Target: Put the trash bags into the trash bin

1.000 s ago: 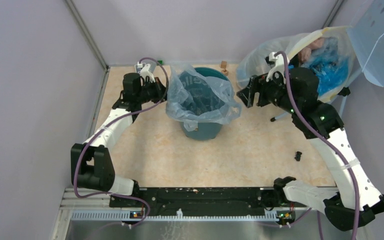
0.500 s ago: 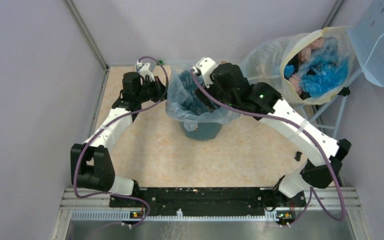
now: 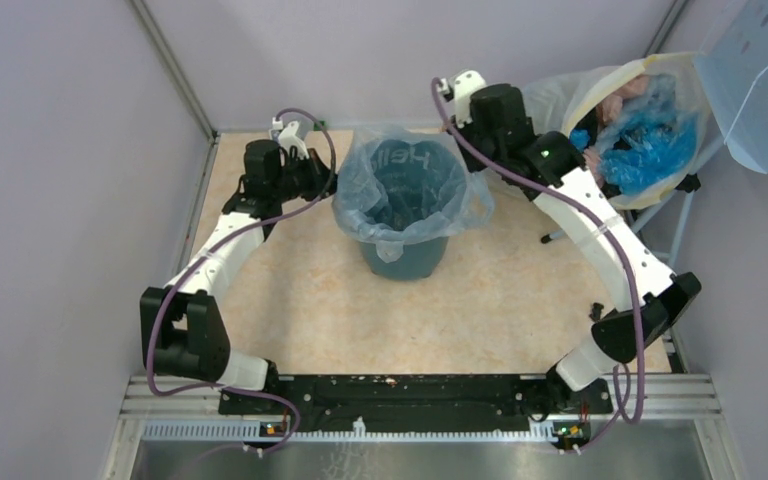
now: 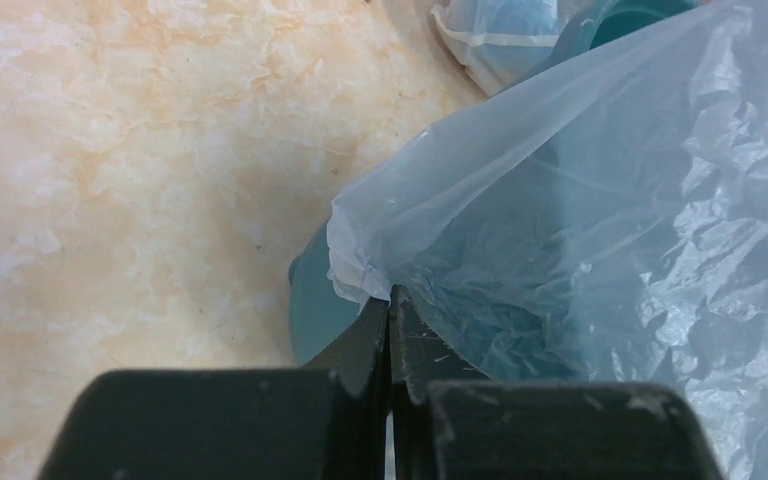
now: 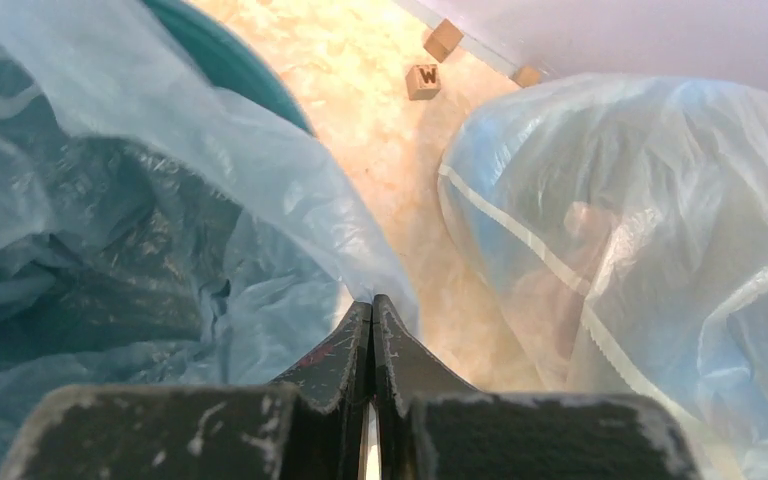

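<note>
The teal trash bin [image 3: 401,256] stands upright in the middle of the table, and the pale blue-grey trash bag [image 3: 404,186] sits in it, its mouth spread wide over the rim. My left gripper [image 3: 326,181] is shut on the bag's left edge; in the left wrist view the left gripper [image 4: 390,296] pinches a bunched corner of the bag [image 4: 580,220] beside the bin wall [image 4: 315,312]. My right gripper [image 3: 471,160] is at the bin's far right. In the right wrist view the right gripper [image 5: 372,301] is shut on the bag's edge [image 5: 290,190], next to the bin rim [image 5: 232,62].
A big cloudy-white sack [image 3: 622,128] with a yellowish rim leans at the back right, close to my right arm, also seen as the sack [image 5: 650,220] beside the jaws. Small wooden blocks [image 5: 423,80] lie behind the bin. A small black piece [image 3: 597,311] lies at the right edge.
The right arm has swung from over the bin's mouth to its far right side and its jaws have closed on the bag's edge. The bag's mouth is stretched wider. The left arm has not moved.
</note>
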Tool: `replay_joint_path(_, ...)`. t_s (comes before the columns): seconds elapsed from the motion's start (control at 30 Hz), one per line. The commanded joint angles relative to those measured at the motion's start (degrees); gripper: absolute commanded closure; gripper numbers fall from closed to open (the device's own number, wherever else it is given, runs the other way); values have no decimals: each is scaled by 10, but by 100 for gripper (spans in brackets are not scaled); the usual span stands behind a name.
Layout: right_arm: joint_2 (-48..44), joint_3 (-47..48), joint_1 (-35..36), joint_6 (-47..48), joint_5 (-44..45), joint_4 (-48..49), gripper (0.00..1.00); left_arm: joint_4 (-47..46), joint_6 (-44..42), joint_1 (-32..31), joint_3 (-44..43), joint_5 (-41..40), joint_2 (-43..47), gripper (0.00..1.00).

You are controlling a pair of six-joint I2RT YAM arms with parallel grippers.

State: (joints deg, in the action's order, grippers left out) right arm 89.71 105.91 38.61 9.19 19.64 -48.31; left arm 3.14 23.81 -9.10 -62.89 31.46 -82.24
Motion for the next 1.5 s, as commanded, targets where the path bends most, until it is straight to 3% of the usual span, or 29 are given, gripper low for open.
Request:
replay_joint_path(0.0, 20, 28, -79, -52, -145, 32, 100, -15, -7, -2, -27, -11, -15, 100)
replay_joint_path(0.27, 76, -19, -185, -146, -320, 81, 100, -45, 26, -2, -35, 14, -75, 100)
replay_joint_path(0.57, 83, -156, -194, -194, -413, 184, 100, -85, 69, -39, -77, 53, -146, 100)
replay_joint_path(0.87, -35, -324, -192, -231, -394, 219, 100, -114, 67, -104, -105, 76, -206, 100)
replay_joint_path(1.0, -119, -402, -188, -260, -369, 251, 100, -100, 43, -126, -92, 47, -185, 100)
replay_joint_path(1.23, -168, -379, -189, -245, -311, 186, 80, -51, 13, -106, -54, -62, -103, 100)
replay_joint_path(1.37, -176, -344, -189, -230, -268, 164, 65, -48, 22, -76, -16, -74, -76, 100)
replay_joint_path(1.47, -180, -302, -189, -194, -258, 158, 61, -45, 17, -63, -2, -70, -83, 100)
